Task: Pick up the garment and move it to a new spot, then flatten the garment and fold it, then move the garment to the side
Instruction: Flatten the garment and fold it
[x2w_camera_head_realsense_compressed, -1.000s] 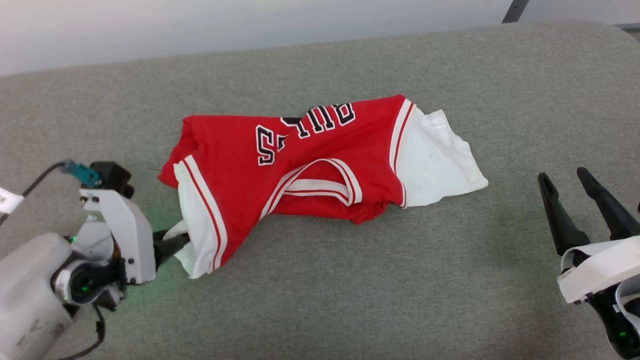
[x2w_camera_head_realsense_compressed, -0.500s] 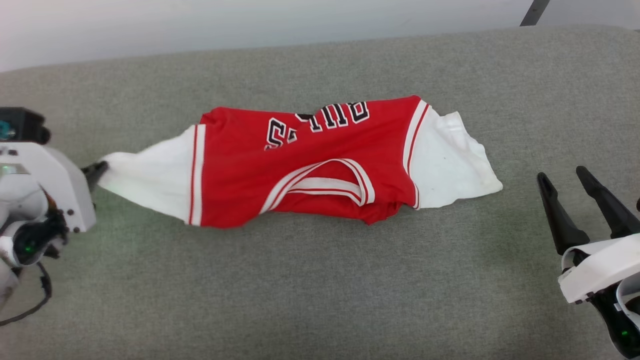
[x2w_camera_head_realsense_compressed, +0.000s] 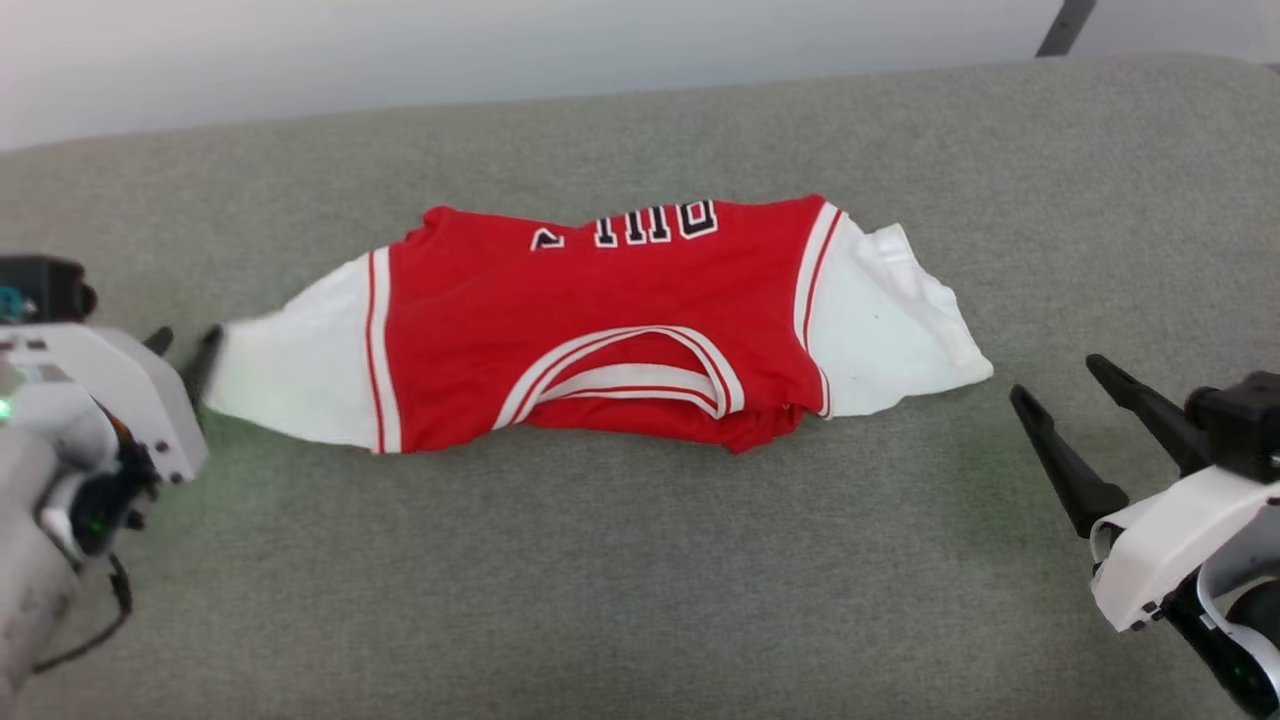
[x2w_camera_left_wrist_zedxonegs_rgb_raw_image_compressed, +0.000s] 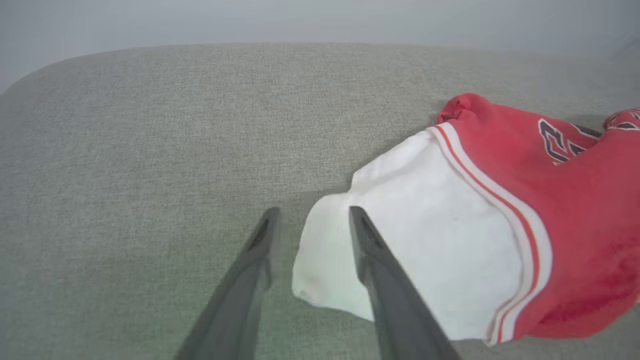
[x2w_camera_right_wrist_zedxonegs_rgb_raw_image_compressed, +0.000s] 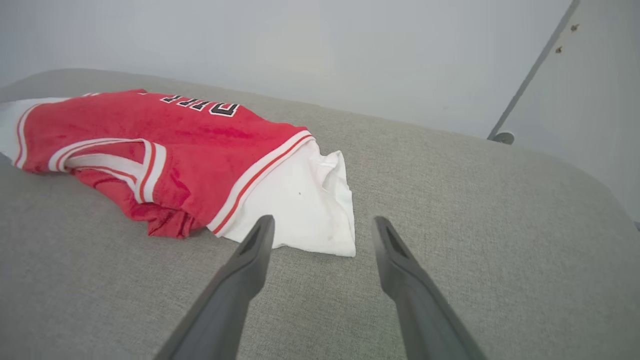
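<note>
While garment (x2w_camera_head_realsense_compressed: 600, 320) lies stretched | left gripper (x2w_camera_head_realsense_compressed: 186, 338) apart at its edge | right gripper (x2w_camera_head_realsense_compressed: 1055, 378) apart, nearby

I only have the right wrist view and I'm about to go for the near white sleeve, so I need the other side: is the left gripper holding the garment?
Observer: No. In the left wrist view the left gripper has its jaws parted, and the hem of the left sleeve of the garment lies unpinched at its fingertips.
Operator: Is that sleeve spread out or bunched?
Observer: Spread out. The head view shows it lying flat on the grey fabric surface, pointing at the left gripper.
Operator: Anything rumpled over there?
Observer: Yes, the red corner beyond that sleeve is gathered into a small lump.
</note>
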